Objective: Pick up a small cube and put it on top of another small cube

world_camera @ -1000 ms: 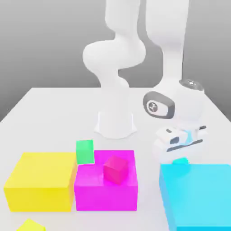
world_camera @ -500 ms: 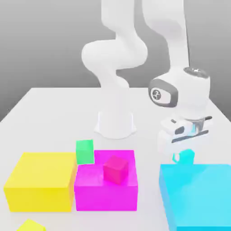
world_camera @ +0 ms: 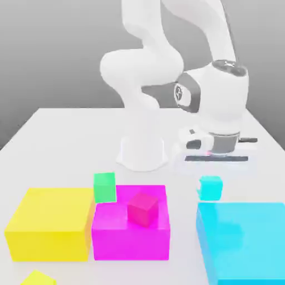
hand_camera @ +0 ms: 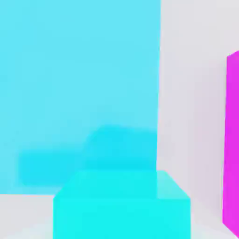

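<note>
While the white arm's pincer (world_camera: 214,161) hangs above the pale bench (world_camera: 61,145), its fingers pinch the small plain cyan cube (world_camera: 211,187) and hold it in the air, just above the far edge of the large cyan block (world_camera: 245,239). Beside that stands a big magenta block (world_camera: 131,231), a small red cube (world_camera: 143,208) on top.

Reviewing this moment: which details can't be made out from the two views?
- Gripper fingers: in the exterior view, motion blur under the hand smears them.
- Contact between fingers and the small cyan cube: not readable in the exterior view.
- Large cyan block: cut off by the exterior view's right and lower edges.
- Small yellow cube: cropped by the lower edge.
</note>
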You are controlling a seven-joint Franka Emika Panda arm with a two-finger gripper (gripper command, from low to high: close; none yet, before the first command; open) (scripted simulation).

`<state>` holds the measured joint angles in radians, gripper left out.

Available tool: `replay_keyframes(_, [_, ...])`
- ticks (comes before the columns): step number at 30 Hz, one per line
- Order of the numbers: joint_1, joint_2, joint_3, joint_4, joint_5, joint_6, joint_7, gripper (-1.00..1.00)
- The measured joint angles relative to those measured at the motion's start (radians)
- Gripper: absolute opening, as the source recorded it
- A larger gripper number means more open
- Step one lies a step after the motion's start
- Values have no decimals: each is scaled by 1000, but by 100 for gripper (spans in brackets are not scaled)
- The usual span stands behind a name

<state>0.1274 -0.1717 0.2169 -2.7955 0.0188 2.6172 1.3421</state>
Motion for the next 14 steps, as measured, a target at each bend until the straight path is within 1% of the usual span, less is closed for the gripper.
replay_keyframes(5, [-147,-107,-90,89,19,-190,185,-100])
replay_keyframes(6, [-177,-111,-107,104,19,-208,225,-100])
replay_keyframes(8, [-206,-73,-119,105,16,-170,263,-100])
replay_keyframes(10, [-213,-16,-120,89,12,-97,276,-100])
replay_keyframes(11, [-215,3,-120,83,11,-71,278,100])
replay_keyframes(14, [-215,3,-120,83,11,-71,278,100])
